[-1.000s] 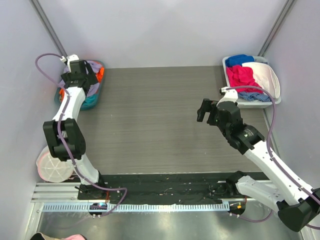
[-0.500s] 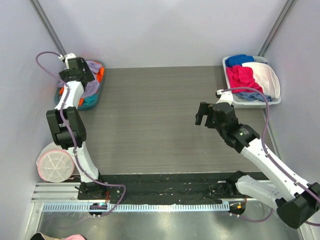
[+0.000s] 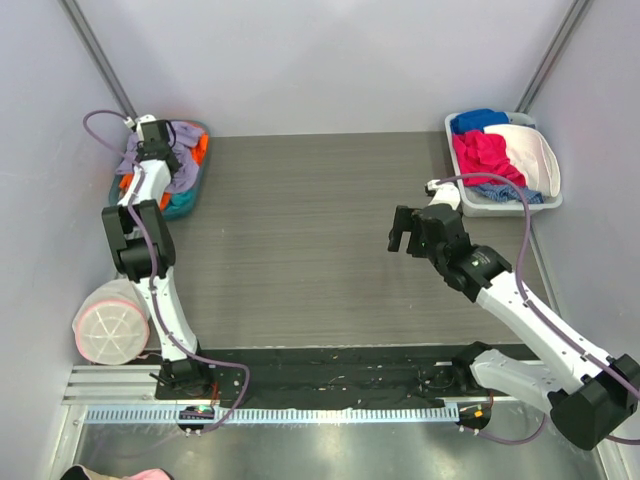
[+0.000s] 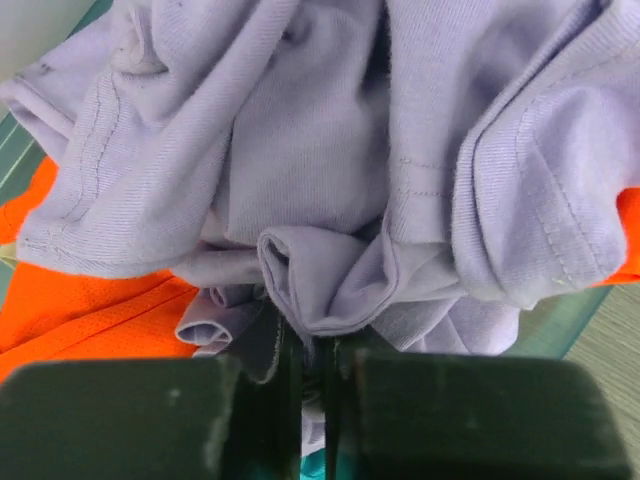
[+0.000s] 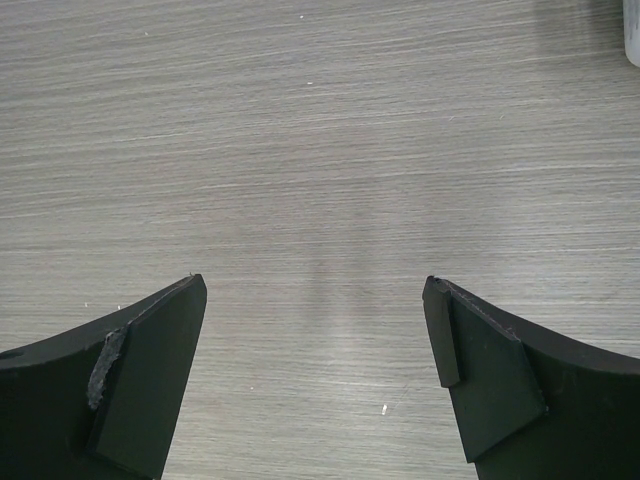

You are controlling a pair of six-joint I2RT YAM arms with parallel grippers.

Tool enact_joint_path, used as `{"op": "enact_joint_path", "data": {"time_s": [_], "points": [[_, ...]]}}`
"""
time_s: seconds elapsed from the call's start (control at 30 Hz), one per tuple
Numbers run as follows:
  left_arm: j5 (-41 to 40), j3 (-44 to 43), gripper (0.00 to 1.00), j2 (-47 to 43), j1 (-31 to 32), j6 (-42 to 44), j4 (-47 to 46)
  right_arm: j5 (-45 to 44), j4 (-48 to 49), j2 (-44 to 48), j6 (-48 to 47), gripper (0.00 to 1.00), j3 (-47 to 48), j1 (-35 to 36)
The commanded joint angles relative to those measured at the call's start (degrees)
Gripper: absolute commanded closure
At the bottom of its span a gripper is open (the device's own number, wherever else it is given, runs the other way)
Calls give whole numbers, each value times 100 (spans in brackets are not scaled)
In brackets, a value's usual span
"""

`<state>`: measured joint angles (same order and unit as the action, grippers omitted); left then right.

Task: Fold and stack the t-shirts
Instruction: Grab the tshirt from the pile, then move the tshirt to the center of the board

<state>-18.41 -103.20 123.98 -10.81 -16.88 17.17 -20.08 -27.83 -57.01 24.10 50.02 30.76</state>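
Observation:
A crumpled lavender t-shirt point(image 4: 330, 150) fills the left wrist view, lying on top of a bright orange t-shirt point(image 4: 90, 300). A bit of teal cloth point(image 4: 312, 462) shows below the jaws. My left gripper point(image 4: 312, 350) is shut on a fold of the lavender t-shirt, with cloth pinched between the narrow jaws. From above, the left gripper point(image 3: 155, 150) is down in the teal basket point(image 3: 185, 207) at the back left, among the lavender t-shirt point(image 3: 185, 172) and the orange t-shirt point(image 3: 200, 148). My right gripper point(image 3: 400, 228) hovers over bare table, open point(image 5: 315, 290) with nothing between its fingers.
A white bin point(image 3: 500, 207) at the back right holds blue, pink and white clothes. A round white pouch with a pink rim point(image 3: 108, 330) lies at the left by the left arm's base. Grey walls close in both sides.
The left gripper has pushed further into the basket and shut on the lavender cloth. The right arm has come down slightly, still open.

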Motion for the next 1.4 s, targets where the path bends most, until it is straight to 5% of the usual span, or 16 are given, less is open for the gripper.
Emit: {"op": "enact_joint_path", "data": {"time_s": [0.0, 0.43, 0.87, 1.07, 1.2, 1.37], "points": [[329, -236, 100, -23, -18, -149, -118, 56, 208, 50, -2, 0, -18, 26], [-21, 1091, 100, -2834, 983, -166, 40, 390, 217, 559, 280, 0, -177, 35], [416, 360, 100, -4653, 2346, -517, 1596, 277, 33, 920, 429, 0, 25, 26], [400, 1003, 100, -4762, 3610, -799, 1596, 40, -99, 1052, 517, 0, 280, 26], [-345, 723, 100, -4296, 5032, -729, 1597, -110, -266, 1113, 570, 0, 403, 35], [-672, 985, 100, -4154, 5388, -860, 1413, -163, -398, 1306, 666, 0, 421, 26]]}}
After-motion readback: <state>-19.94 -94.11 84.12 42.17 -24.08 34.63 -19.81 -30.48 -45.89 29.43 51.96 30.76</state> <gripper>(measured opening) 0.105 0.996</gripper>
